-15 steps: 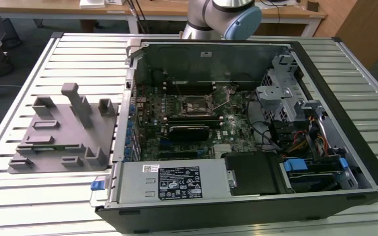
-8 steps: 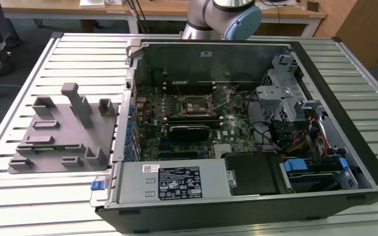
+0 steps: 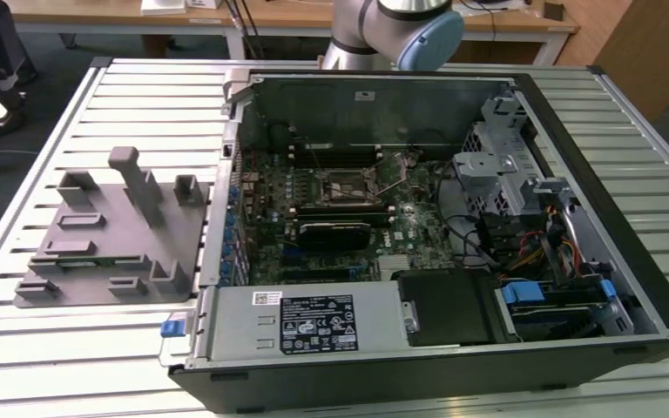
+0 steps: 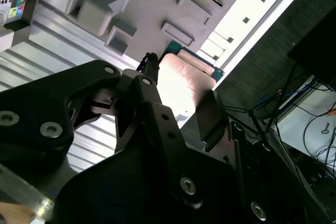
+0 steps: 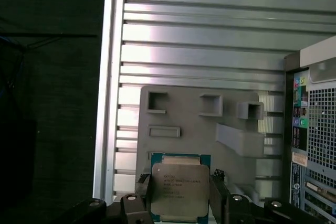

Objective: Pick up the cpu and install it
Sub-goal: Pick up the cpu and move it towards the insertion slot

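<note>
we see the tool clamped on the cpu, its fingers pressing two opposite edges so it sits flat between them, well clear of the grey tray lying beyond the tool on the surface, the computer case off to one side.

The slatted table lies open around the grey tray, whose upright blocks jut up under the cpu clamped in the gripper. Between the tray and the motherboard stands the case wall. The case is open on top, so the socket can be reached from above. Its raised lever leans just beside it, and a black card sits close by. On the exterior view's right, the drive cage and loose cables crowd the space, while the power supply blocks the near end.
</note>
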You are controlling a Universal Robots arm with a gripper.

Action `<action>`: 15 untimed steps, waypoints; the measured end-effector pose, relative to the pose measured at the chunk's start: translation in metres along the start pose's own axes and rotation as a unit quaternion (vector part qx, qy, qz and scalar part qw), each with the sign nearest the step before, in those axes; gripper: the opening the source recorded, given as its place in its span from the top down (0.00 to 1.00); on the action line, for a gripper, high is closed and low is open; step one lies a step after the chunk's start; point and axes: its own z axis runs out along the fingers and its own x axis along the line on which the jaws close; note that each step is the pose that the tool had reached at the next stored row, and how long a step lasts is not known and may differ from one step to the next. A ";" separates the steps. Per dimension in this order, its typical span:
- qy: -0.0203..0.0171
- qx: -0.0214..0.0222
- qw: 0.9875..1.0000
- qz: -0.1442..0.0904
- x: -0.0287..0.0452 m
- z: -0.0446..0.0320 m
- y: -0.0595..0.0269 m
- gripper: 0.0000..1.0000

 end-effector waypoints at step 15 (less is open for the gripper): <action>0.000 0.000 1.000 0.000 -0.0125 0.0002 -0.0004 0.47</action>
